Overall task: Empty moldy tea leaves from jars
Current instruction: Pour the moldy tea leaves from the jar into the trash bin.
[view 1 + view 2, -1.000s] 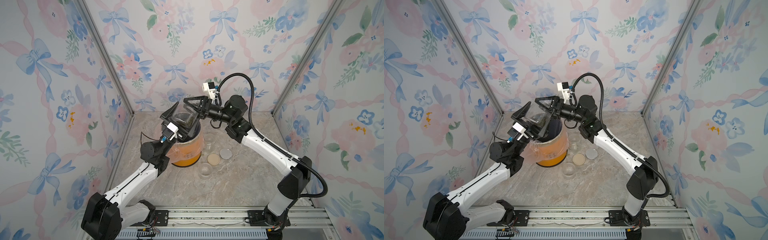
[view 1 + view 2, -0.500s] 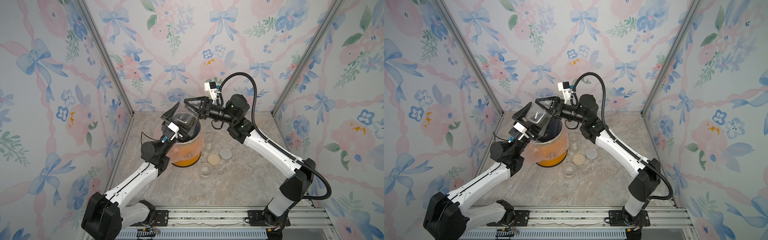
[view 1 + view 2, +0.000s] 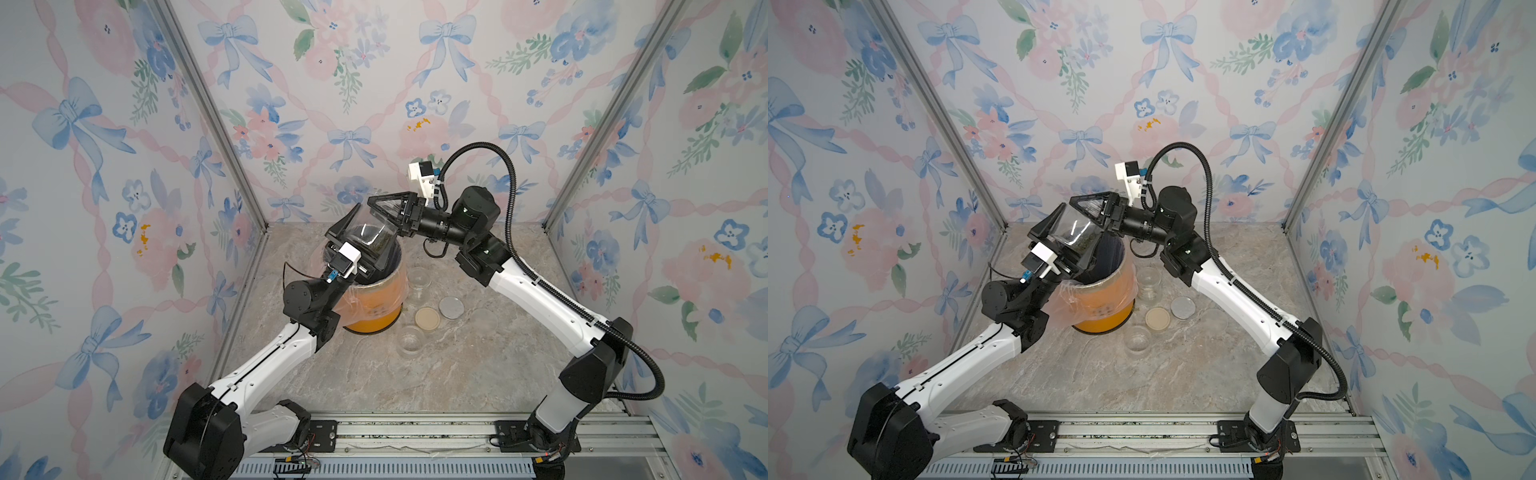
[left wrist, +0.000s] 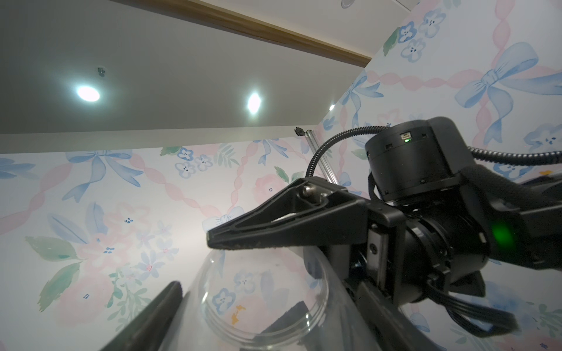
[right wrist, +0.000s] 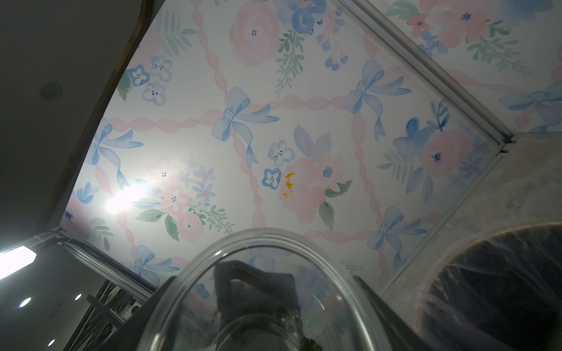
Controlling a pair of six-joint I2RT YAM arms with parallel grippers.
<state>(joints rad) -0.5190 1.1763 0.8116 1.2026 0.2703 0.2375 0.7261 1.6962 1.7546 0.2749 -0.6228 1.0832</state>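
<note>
1. My right tool (image 3: 384,222) is clamped on the clear jar (image 3: 368,237), holding it tilted above the orange bin (image 3: 374,309).
2. My left tool (image 3: 1076,237) flanks the same jar; I cannot tell if it grips.
3. Dark tea leaves (image 3: 1086,246) lie inside the jar.

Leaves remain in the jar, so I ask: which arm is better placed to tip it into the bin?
Probably right: the right end effector is shut on the jar, held above the bin with leaves inside. The left end effector flanks the jar, but whether it grips cannot be told.
</note>
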